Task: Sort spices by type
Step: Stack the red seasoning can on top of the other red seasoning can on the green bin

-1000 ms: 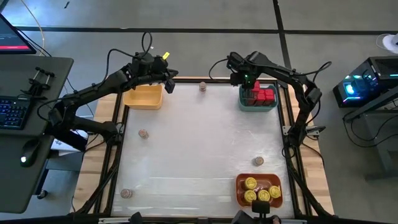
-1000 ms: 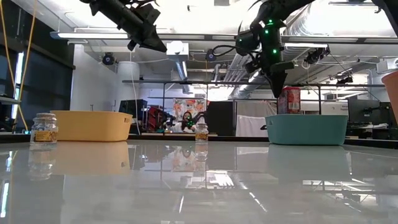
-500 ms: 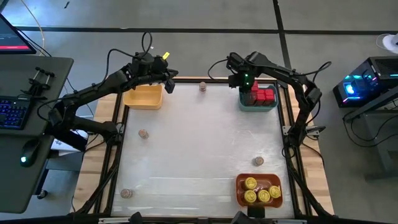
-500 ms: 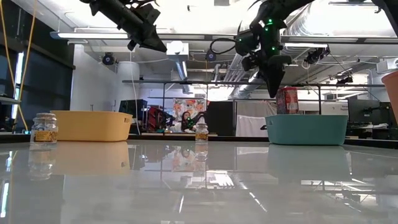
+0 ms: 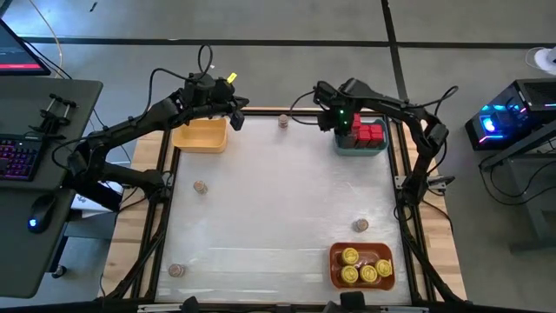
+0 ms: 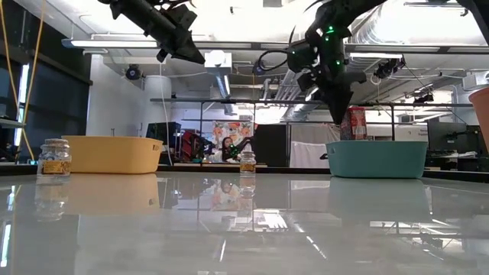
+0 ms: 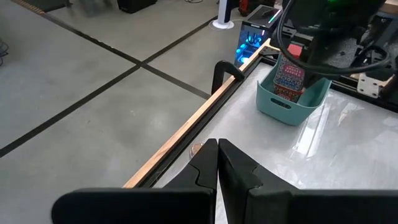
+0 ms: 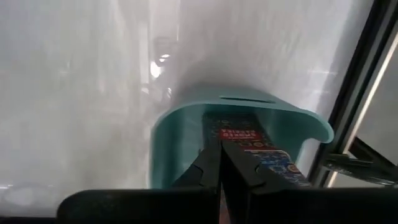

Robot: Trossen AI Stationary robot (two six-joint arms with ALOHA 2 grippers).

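On my screens, itemised from largest down: the bench (image 5: 278,217), a pale glossy top in a dark frame, carrying everything that follows. Two dark arms reach in over its left and right sides. My left claw (image 5: 236,121) hangs in the air just beside the yellow bin (image 5: 201,135) at the far left corner, its fingers (image 7: 217,163) pressed together on nothing. My right claw (image 5: 337,124) hovers above the near-left rim of the teal bin (image 5: 361,146) at the far right, fingers (image 8: 221,168) likewise pressed together and empty, pointing down toward the bin's contents. Third container, the orange bin (image 5: 334,265), sits at the near right corner. Contents by type: red tins (image 5: 367,132) packed together inside the teal bin, one showing above its wall in the low view; yellow-lidded jars (image 5: 362,267), four counted, grouped in the orange bin. I cannot see anything inside the yellow bin. Loose on the bench, four small brown jars, well apart from one another: one (image 5: 283,121) at the far edge between the yellow and teal bins, one (image 5: 201,186) at the left side, one (image 5: 177,269) at the near left corner, one (image 5: 360,225) just beyond the orange bin.
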